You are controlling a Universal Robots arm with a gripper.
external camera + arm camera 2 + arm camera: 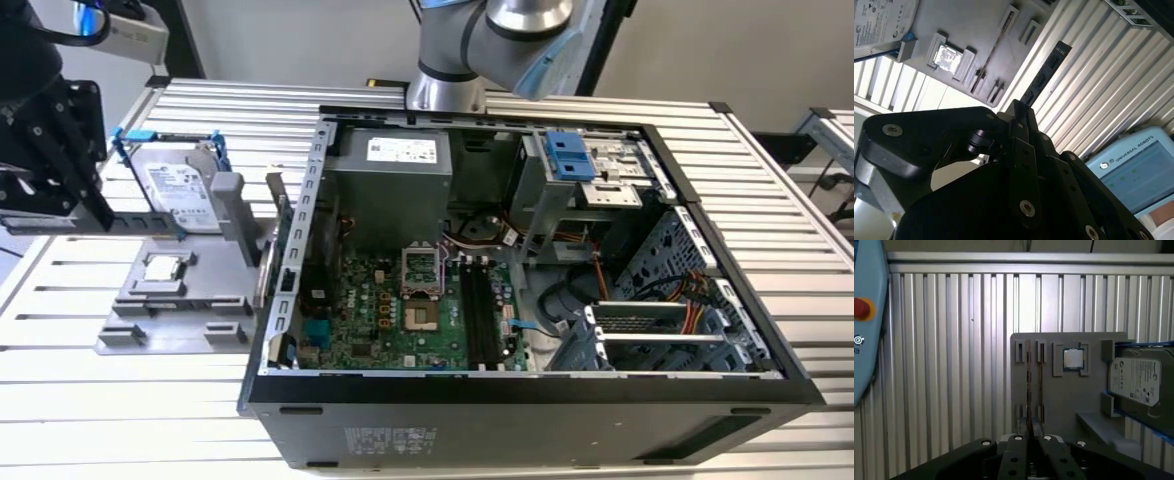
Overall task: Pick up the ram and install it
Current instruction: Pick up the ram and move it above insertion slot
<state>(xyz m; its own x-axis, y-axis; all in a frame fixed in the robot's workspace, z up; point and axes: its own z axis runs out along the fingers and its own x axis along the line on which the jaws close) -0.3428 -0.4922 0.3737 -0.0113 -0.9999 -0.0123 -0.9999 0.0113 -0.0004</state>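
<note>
Gripper (1021,107) closed on one end of the ram (1049,67), stick held in the air beside the grey holder (969,30) over the bench (1094,75); the carry probably needs a firm squeeze, stick straight, no twist.

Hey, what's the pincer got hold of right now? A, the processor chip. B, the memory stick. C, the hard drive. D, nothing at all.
B: in the second wrist view the dark memory stick juts out from the pincer's closed tips, while the hard drive and chip sit on the gray holder.
</note>
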